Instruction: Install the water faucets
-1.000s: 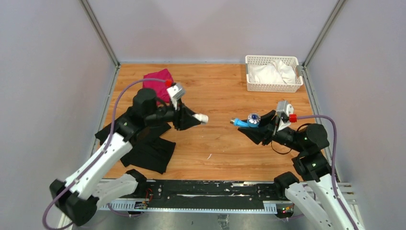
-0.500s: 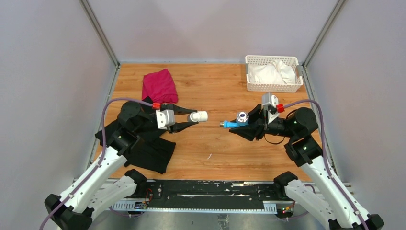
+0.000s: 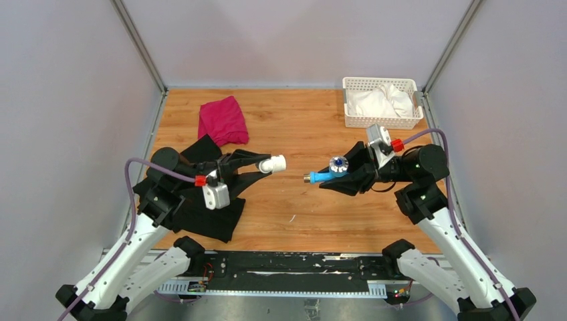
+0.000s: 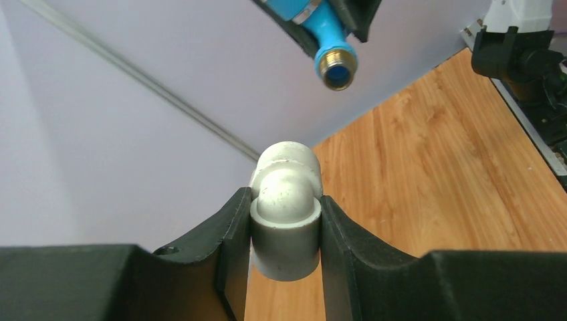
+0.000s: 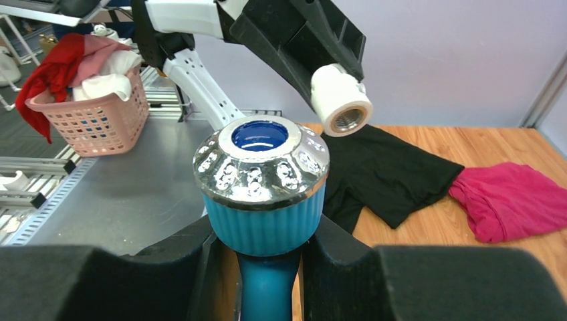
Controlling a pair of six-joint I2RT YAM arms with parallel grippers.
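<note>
right gripper (image 3: 342, 177) was clamped on faucet (image 3: 326, 173), threaded end pointed left at white fitting (image 3: 274, 163) pinched in left gripper (image 3: 262, 169); near coaxial, slightly offset (gap between, not touching).

Above the left claw (image 4: 284, 204), the blue tap (image 4: 332, 41) is cut off by the top edge of the wrist view. Only its brass threaded end and a stub of blue show. The white fitting (image 4: 287, 167) gripped in that claw turns its rounded back to the lens, hiding its mouth. In the right claw (image 5: 259, 231), the knob (image 5: 261, 160) hides the threaded end, and the stem runs off the bottom edge. From above, the black cloth (image 3: 217, 224) lies partly under the left arm (image 3: 140, 231). Beyond the right claw, the white stuff (image 3: 378, 101) in the basket (image 3: 382, 123) is too small to name.
</note>
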